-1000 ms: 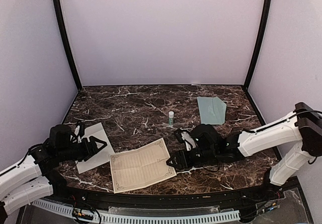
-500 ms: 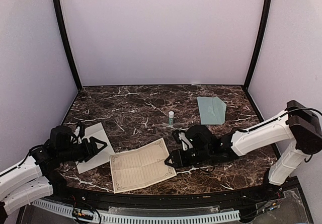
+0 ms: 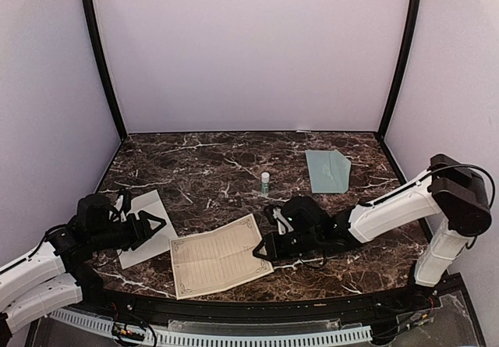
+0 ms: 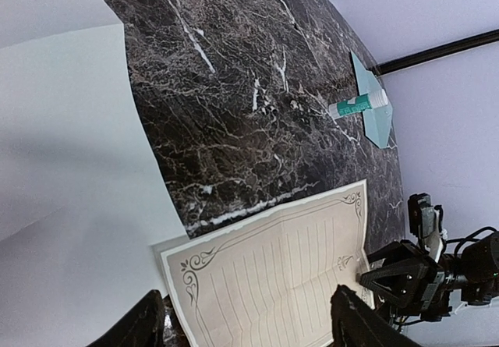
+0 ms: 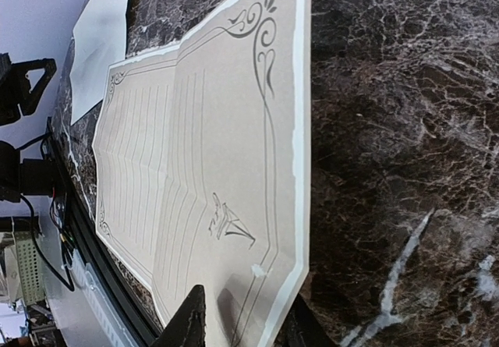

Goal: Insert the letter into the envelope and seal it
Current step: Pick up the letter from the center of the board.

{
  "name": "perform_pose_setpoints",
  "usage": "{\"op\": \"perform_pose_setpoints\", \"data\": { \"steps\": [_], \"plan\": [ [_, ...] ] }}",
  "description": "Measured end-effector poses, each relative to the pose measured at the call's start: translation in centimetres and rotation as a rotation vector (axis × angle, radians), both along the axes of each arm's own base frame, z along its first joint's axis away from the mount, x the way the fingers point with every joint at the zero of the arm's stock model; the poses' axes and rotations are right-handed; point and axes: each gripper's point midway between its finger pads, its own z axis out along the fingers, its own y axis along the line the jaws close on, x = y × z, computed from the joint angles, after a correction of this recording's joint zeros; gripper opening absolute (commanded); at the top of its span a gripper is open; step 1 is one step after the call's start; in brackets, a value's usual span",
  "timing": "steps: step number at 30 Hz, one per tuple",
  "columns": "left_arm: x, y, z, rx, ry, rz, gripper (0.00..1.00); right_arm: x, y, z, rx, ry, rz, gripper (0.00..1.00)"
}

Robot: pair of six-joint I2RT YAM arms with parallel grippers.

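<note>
now: the letter (image 3: 221, 265) lies flat and unfolded at the table's near edge, centre. just changed: the right gripper (image 3: 262, 249) has slid in from 3 o'clock, and its jaws have narrowed astride the letter's right edge. they are apart yet, no pinch showing. reads as a pickup starting. long axis runs 8-to-2 o'clock, far-right corner aimed at 2. left gripper (image 3: 160, 226) at 9 o'clock, jaws wide, empty. envelope (image 3: 327, 170) well apart, 1 o'clock.

A dark marble table (image 3: 203, 164) carries a cream letter (image 3: 221, 256) at 6 o'clock, a white sheet (image 3: 152, 207) at 8, an upright glue stick (image 3: 265, 182) near centre, and a teal envelope (image 3: 327, 170) at 2.
</note>
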Motion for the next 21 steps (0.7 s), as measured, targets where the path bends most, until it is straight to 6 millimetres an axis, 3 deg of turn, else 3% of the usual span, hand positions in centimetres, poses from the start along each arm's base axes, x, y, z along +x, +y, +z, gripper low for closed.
{"op": "perform_pose_setpoints", "data": {
  "steps": [7, 10, 16, 19, 21],
  "plan": [
    [0.0, 0.0, 0.1, -0.003, -0.002, -0.002, 0.72, 0.1, 0.6, -0.2, 0.009, 0.026, -0.009, 0.16],
    [0.0, 0.0, 0.1, -0.004, -0.004, -0.002, 0.72, 0.1, 0.7, 0.0, 0.018, 0.028, -0.013, 0.0],
    [0.3, -0.3, 0.9, 0.004, -0.006, -0.012, 0.76, 0.7, 0.7, 1.1, 0.039, 0.008, -0.043, 0.0],
    [1.5, -1.1, 3.7, 0.032, -0.032, -0.047, 0.81, 1.6, 0.4, 3.4, 0.085, -0.031, -0.074, 0.0],
    [3.1, -2.0, 7.3, 0.059, -0.082, -0.084, 0.84, 2.5, 0.1, 5.6, 0.128, -0.072, -0.087, 0.0]
  ]
}}
